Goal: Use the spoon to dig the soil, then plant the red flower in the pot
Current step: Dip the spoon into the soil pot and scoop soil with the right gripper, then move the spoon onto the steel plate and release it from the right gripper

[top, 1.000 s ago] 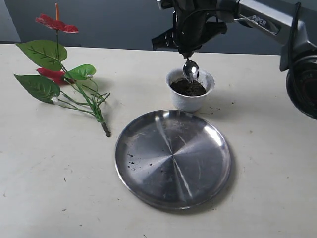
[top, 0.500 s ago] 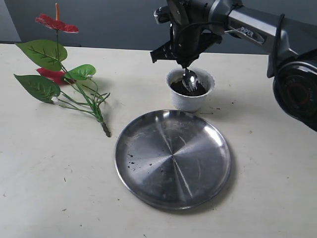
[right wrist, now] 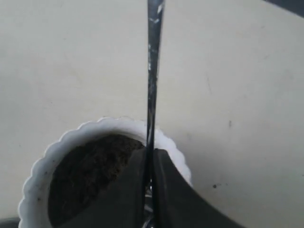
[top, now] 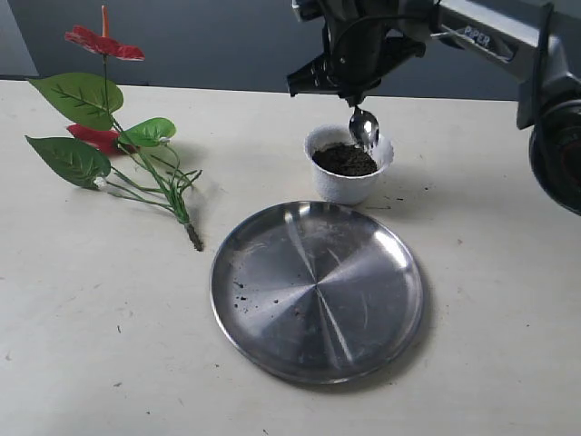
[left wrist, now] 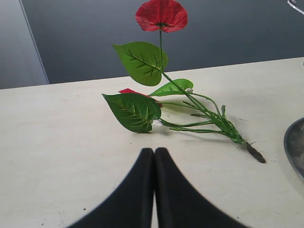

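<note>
The right gripper (top: 357,86) is pinched tight on the handle of the spoon (top: 363,127), and the spoon hangs almost straight down from it. The shiny bowl of the spoon is just above the far right edge of the pot (top: 348,164). I cannot tell if it touches the rim. The soil (top: 344,161) fills the pot and sits a little to the left of the spoon bowl and a bit lower. So to dig, the spoon only needs to go down and slightly left, I think. In the right wrist view the spoon handle (right wrist: 153,71) runs straight out between the two black fingers (right wrist: 128,190), and the pot (right wrist: 45,156) is right under them. The left gripper (left wrist: 154,154) has its two fingers pressed together with nothing between them. It points at the red flower (top: 113,127), which lies flat on the table at the far left, well apart from the pot. Its stems point toward the big steel plate (top: 318,289) in the middle, and its cut end is near the plate's left edge. The left arm is the closer one for the flower.
</note>
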